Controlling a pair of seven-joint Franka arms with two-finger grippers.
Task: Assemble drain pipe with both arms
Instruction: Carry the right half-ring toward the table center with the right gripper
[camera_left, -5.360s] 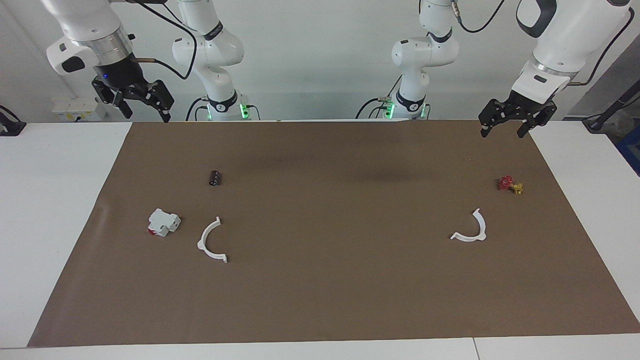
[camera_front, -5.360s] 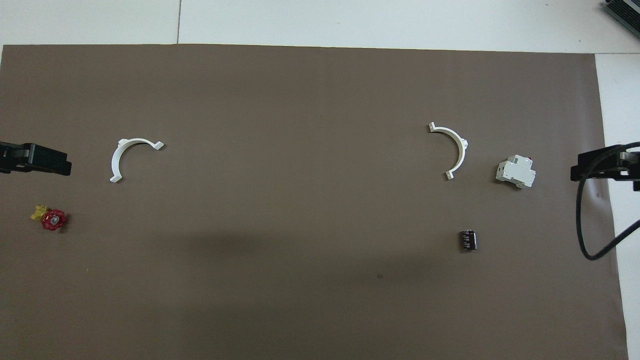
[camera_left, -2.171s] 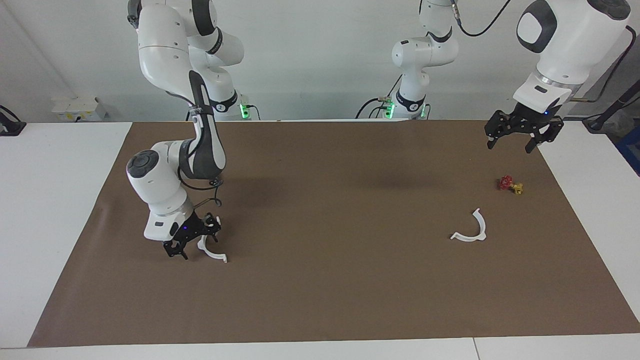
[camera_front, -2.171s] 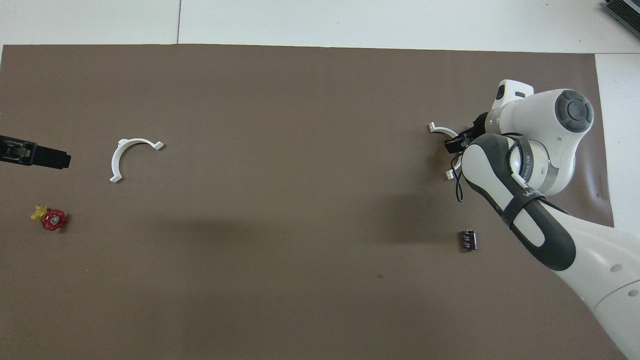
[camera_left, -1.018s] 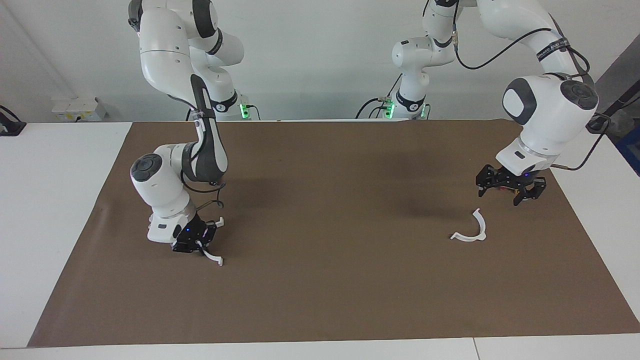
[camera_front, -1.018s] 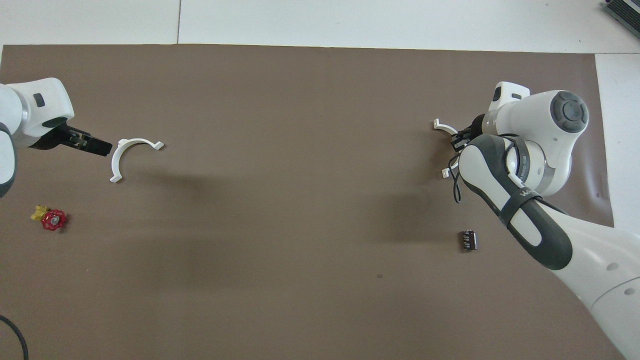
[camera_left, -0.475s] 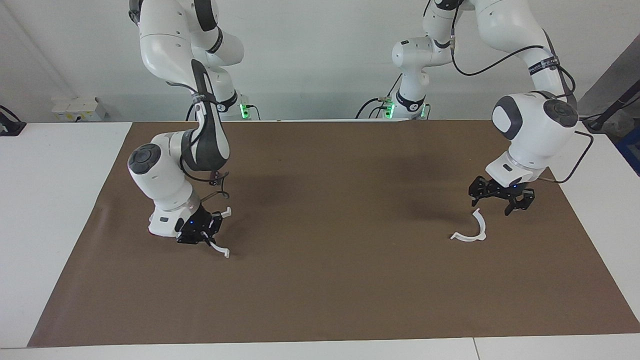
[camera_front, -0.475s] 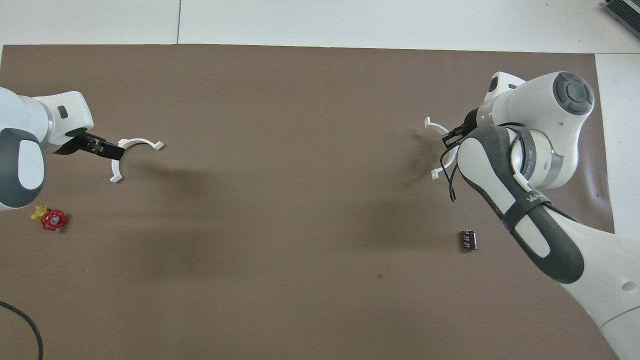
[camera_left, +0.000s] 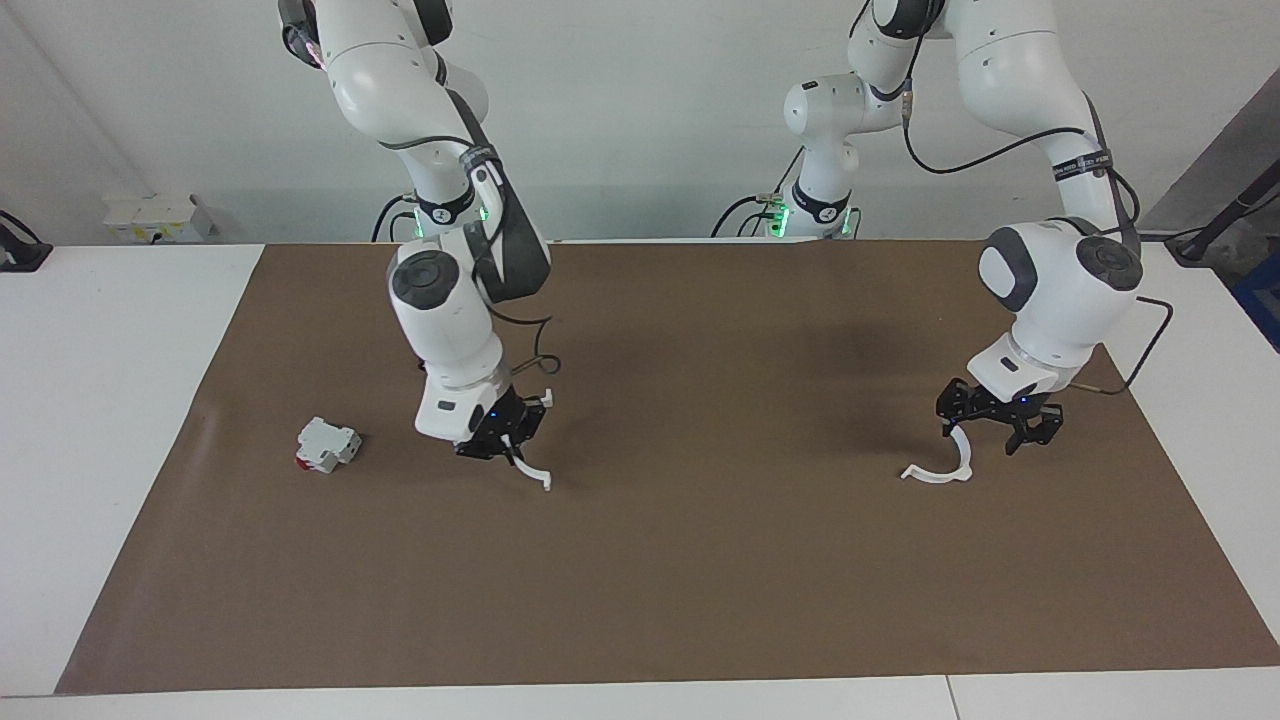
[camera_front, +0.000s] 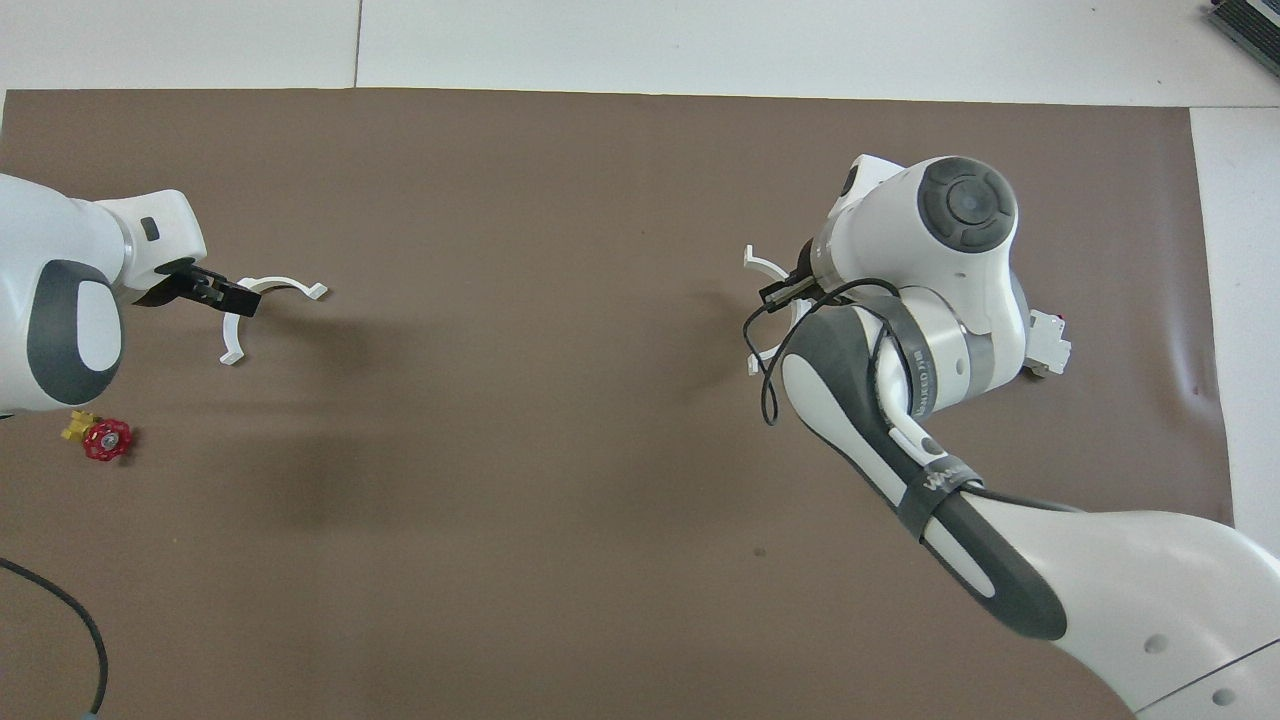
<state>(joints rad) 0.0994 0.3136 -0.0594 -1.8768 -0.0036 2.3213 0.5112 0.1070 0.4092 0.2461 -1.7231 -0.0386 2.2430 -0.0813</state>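
Right gripper (camera_left: 497, 432): clamped on one arc (camera_left: 533, 474), lifted over the mat (camera_left: 700, 580).
Left gripper (camera_left: 998, 425): jaws spread astride the other arc (camera_left: 945, 470), lying at the mat's nine o'clock end.

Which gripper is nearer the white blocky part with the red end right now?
The right gripper, beside the blocky part and holding one half-ring. The left gripper is at the other half-ring, toward the left arm's end.

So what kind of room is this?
Probably a robot lab: two white arms, a right gripper holding a white half-ring, and a brown mat with parts on a white table.
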